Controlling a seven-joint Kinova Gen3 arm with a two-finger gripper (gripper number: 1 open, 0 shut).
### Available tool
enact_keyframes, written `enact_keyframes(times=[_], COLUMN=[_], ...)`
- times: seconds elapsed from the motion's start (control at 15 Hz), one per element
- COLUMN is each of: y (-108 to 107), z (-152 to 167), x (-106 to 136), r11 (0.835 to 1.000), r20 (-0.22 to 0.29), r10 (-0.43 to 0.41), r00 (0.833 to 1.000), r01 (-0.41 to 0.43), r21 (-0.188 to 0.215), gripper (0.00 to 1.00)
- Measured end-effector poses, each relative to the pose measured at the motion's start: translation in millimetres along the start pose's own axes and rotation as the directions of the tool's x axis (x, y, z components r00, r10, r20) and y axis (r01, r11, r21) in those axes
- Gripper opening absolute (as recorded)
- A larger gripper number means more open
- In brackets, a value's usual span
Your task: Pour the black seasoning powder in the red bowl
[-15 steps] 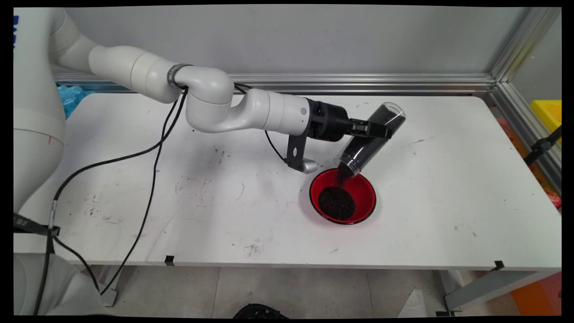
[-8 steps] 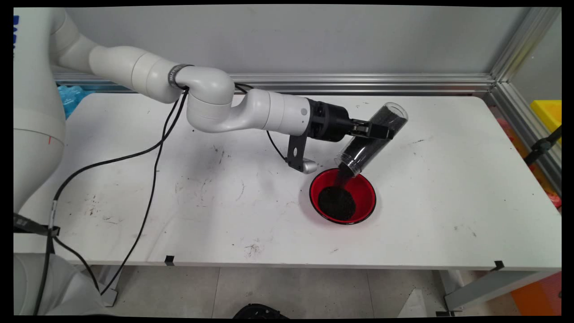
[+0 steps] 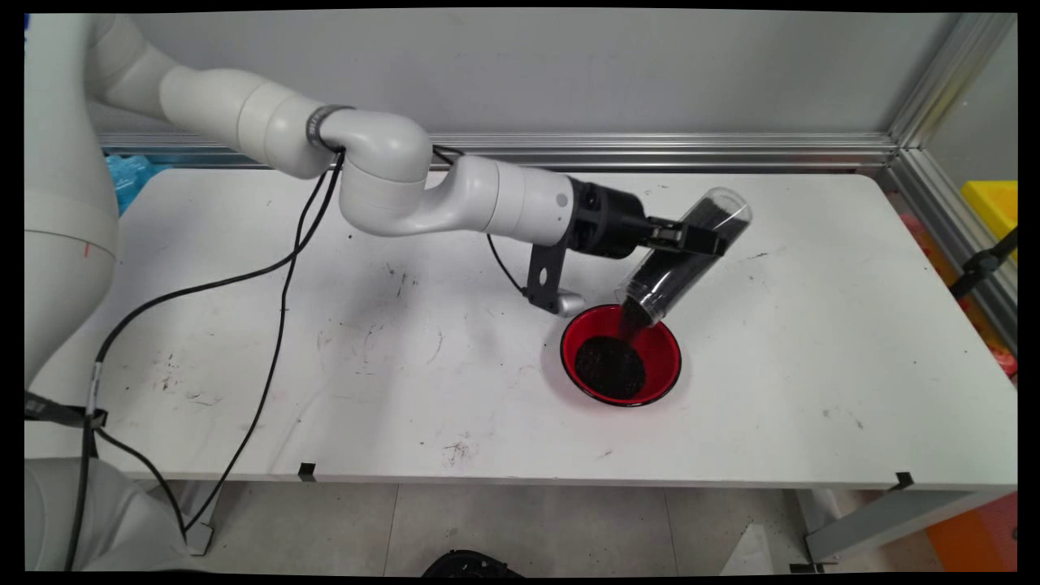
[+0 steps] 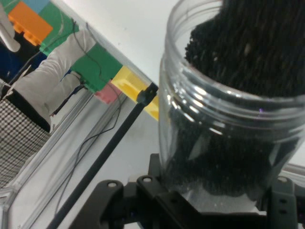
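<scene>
The jaws clamp a tilted clear jar of black grains, its mouth over the far rim of a red bowl holding a dark heap. Open counter surrounds the bowl. The hand view alone shows the jar's threaded neck.

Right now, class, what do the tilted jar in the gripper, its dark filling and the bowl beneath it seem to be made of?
Jar: clear, glossy plastic by the look; the filling shows through its wall and moulded thread rings circle its mouth.
Filling: fine black grains, matte; what substance cannot be told.
Bowl: shiny red inside with a dark rim, probably plastic or lacquered; the look leaves it open.
</scene>
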Motion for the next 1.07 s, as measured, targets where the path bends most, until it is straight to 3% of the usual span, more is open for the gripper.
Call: enact_keyframes(times=[0.6,1.07], y=[-41,-55], z=[-9,-15], x=[-18,-27], r11=[1.000,0.996], r20=[0.009,0.014], r10=[-0.020,-0.084], r00=[1.000,0.996], r01=[0.020,0.084], r21=[-0.008,-0.033], gripper=[0.00,0.00])
